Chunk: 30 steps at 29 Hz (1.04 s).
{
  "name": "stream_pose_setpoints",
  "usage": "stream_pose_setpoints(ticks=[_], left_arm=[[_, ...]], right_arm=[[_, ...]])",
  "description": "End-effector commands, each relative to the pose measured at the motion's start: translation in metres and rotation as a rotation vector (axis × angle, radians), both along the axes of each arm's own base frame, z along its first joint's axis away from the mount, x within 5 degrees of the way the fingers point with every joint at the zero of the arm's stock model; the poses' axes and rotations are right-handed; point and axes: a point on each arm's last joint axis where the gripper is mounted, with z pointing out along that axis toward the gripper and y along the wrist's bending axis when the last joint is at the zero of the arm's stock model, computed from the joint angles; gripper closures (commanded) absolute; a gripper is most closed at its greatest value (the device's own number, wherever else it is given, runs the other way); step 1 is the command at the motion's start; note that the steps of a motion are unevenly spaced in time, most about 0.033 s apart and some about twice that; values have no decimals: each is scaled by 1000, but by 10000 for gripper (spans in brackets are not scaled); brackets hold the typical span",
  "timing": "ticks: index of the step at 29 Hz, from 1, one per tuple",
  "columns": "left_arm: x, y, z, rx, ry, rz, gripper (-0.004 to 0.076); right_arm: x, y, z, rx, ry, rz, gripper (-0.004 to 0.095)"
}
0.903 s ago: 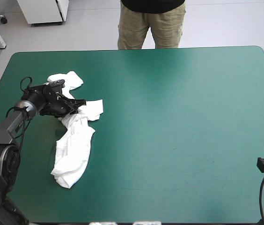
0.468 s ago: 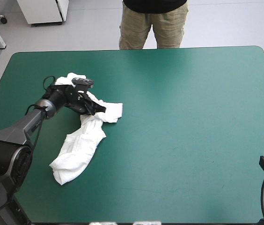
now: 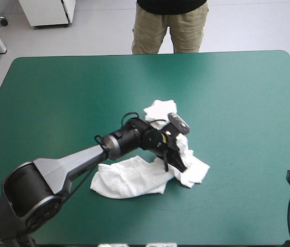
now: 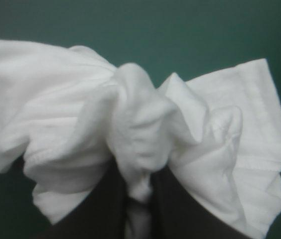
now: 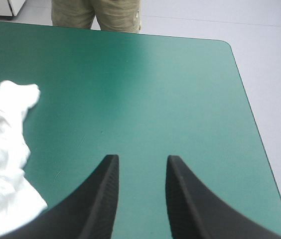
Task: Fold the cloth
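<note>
Crumpled white T-shirt [image 3: 127,180] now at the middle of the table [image 3: 237,92], dragged right from its earlier left-side spot, left gripper [image 3: 177,162] clamped on bunched fabric, right gripper [image 5: 142,159] parted, empty, near right edge.

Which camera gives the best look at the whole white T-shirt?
The high view: almost the whole crumpled T-shirt shows, with the left pincer shut on it. The left wrist view shows only bunched folds between its fingers; the right wrist view catches just one edge.
</note>
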Motion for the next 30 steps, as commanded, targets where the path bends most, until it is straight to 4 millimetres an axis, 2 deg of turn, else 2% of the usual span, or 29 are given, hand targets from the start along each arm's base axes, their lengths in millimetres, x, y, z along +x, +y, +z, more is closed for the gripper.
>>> stream_pose_setpoints(ticks=[1, 3, 7, 12, 14, 15, 19, 21, 25, 26, 27, 30], left_arm=[[-34, -29, 38, -144, -112, -108, 733], [-44, -37, 36, -151, -111, -132, 733], [-44, -39, 25, -124, -61, -113, 733], [-43, -39, 29, -125, -70, -117, 718], [-41, -42, 39, -143, -91, -121, 640], [-41, -43, 48, -159, -104, -123, 575], [-41, -45, 90, -222, -110, -108, 248], [-42, -41, 109, -205, -97, -89, 176], [-43, -17, 133, -92, -157, -36, 178], [-47, 3, 142, 0, -184, 7, 178], [-50, 15, 145, 55, -190, 24, 178], [-62, 52, 145, 166, -181, 77, 178]], right_arm=[[4, 1, 13, -18, -84, 3, 597], [4, 1, 13, -18, -86, 4, 597], [4, 1, 13, -18, -88, 4, 597], [4, 1, 13, -18, -91, 5, 597], [4, 1, 13, -19, -94, 5, 597], [4, 1, 13, -20, -95, 6, 597], [5, 1, 14, -25, -100, 5, 597], [5, 0, 14, -27, -103, 4, 597], [5, 1, 14, -26, -105, 5, 597], [5, 1, 14, -26, -105, 5, 597], [5, 1, 14, -30, -105, 6, 597], [5, 1, 14, -30, -105, 6, 597]])
